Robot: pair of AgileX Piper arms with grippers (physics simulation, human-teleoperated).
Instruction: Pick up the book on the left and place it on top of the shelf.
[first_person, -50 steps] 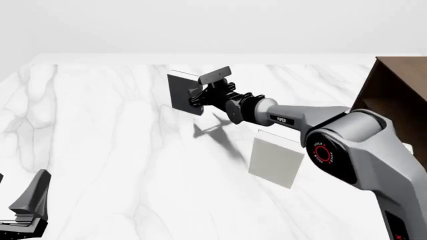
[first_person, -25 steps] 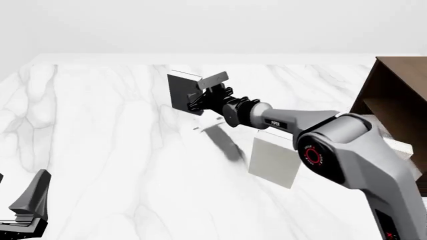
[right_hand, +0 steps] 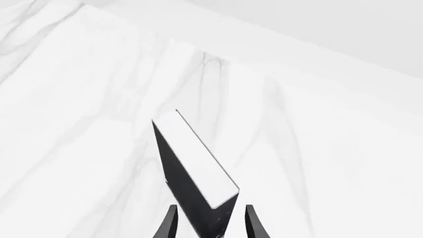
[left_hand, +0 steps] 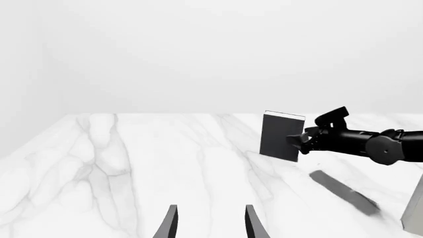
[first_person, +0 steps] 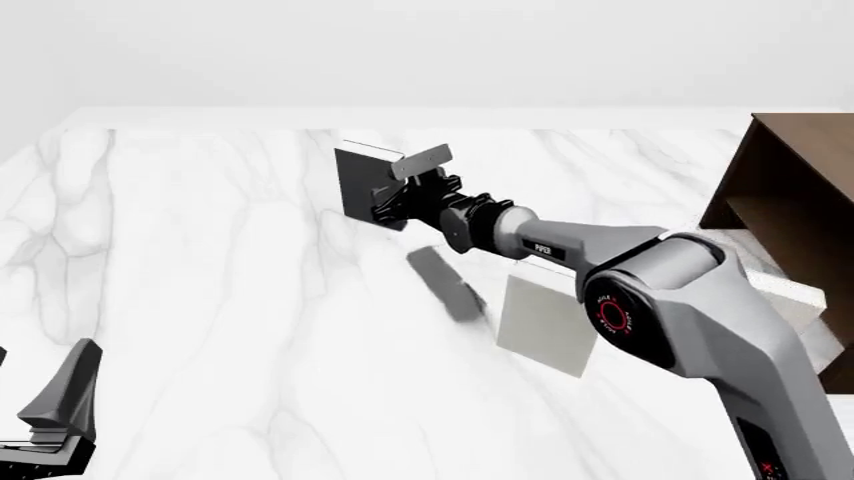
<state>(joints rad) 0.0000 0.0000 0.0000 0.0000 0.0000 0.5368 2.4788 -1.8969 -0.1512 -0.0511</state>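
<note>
The book [first_person: 360,182], dark charcoal with white page edges, stands upright on the marble table [first_person: 200,260] left of centre. In the left wrist view the book [left_hand: 280,137] shows with the right gripper [left_hand: 297,141] at its side edge. My right gripper [first_person: 390,206] is open, its fingers straddling the book's near edge. In the right wrist view the book [right_hand: 191,188] sits between the fingers [right_hand: 170,223] with gaps on both sides. The left gripper [first_person: 70,380] stays open and empty at the near left corner, far from the book. The dark brown shelf [first_person: 790,190] stands at the right.
A light grey book [first_person: 547,322] stands upright under the right forearm, nearer than the dark one. Another pale book [first_person: 801,292] lies by the shelf's foot, partly behind the arm. The left gripper [left_hand: 208,218] faces bare marble.
The right arm has stretched forward and dropped lower, bringing its gripper closer onto the book's edge. The book and the left arm have not moved.
</note>
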